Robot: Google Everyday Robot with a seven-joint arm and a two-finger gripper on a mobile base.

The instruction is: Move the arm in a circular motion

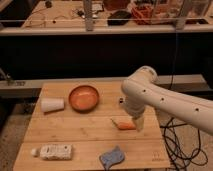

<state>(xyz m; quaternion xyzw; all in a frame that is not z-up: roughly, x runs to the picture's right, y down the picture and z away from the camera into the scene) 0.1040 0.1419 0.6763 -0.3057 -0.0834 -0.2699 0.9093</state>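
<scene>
The arm (165, 100) is a thick cream-white tube with small dark dots, reaching in from the right edge over the wooden table (85, 132). Its bulbous joint (141, 82) stands above the table's right half. From there the last segment points down to the gripper (136, 123), which hangs well above the tabletop, right beside a small orange carrot-like piece (123, 125). Nothing shows in the gripper's hold.
An orange bowl (83, 97) sits at the table's back middle, with a white cup (52, 105) lying on its side to its left. A white packet (52, 151) and a blue cloth (112, 156) lie near the front edge. Cables (175, 137) trail on the floor at right.
</scene>
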